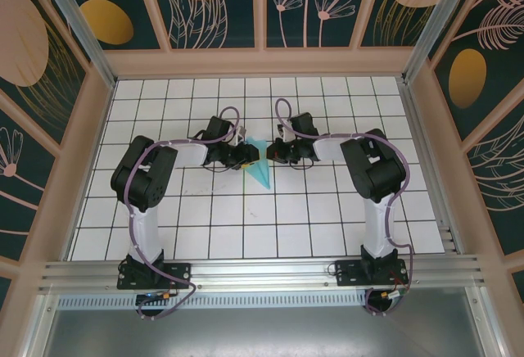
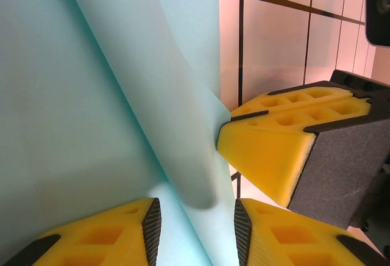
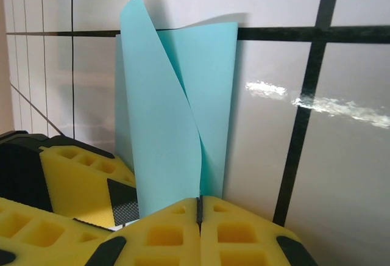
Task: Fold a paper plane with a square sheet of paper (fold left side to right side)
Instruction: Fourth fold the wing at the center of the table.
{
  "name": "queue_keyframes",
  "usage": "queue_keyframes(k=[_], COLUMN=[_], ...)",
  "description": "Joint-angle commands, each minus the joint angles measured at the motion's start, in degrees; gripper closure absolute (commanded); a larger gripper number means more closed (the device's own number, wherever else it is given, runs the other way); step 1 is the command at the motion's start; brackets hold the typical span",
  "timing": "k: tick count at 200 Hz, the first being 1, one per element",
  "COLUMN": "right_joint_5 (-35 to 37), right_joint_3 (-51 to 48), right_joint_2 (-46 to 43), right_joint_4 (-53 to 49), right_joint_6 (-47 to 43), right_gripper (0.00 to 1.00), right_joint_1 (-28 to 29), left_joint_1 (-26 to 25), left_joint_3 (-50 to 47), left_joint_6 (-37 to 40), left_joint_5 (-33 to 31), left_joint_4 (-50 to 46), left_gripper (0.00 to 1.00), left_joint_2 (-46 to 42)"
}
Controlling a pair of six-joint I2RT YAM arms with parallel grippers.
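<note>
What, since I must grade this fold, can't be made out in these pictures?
Top view: the paper is too small to show creases; the left hand and right hand cover part of it.
Left wrist view: paper cut off by the left and top edges.
Right wrist view: paper's lower end hidden behind the shut right hand.

Table surface, top view
White table with a black grid and a wooden surround. One item on it: turquoise paper, just above frame centre, a narrow wedge with its point toward lower right. Its upper end is curled up off the surface.
</note>
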Motion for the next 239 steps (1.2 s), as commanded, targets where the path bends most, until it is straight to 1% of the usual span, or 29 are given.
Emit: queue_keyframes(k=[1,67,111,141,157,169,192,239], right_joint_5=[1.3,3.1,4.3,4.8,4.9,5.0,5.0,5.0], right_joint_3=[0.9,2.4,3.3,3.2,3.0,2.9,3.0,3.3], right_joint_2=[0.7,2.2,3.5,4.0,4.1,4.1,4.1,4.1], right_joint_4=[-1.3,-4.9,-7.7,-8.3,-8.3,-8.4,-8.3,-8.5], right_joint_6=[-1.0,-2.7,-3.4,-3.5,-3.5,-3.5,-3.5,-3.5], right_gripper=[0.96,0.96,0.96,0.96,0.96,0.96,0.96,0.96], right_joint_1=[0.1,0.5,1.0,1.2,1.4,1.4,1.4,1.6], left_joint_1=[-0.3,-0.3,-0.3,-0.3,-0.3,-0.3,-0.3,-0.5], left_joint_3=[-0.2,0.1,2.1,3.9,4.2,4.4,4.7,7.5], left_joint_6=[1.7,1.7,2.1,2.7,2.7,2.6,1.8,1.3], left_joint_5=[-1.2,-1.1,-0.4,-1.1,-1.0,-0.9,1.3,3.3], left_joint_4=[-0.8,-1.0,-2.4,-4.5,-5.0,-5.1,-3.6,-2.8], left_gripper=[0.59,0.59,0.58,0.57,0.57,0.60,0.63,0.63], left_joint_2=[0.1,-0.1,-2.5,-4.5,-5.2,-5.5,-4.6,-0.4])
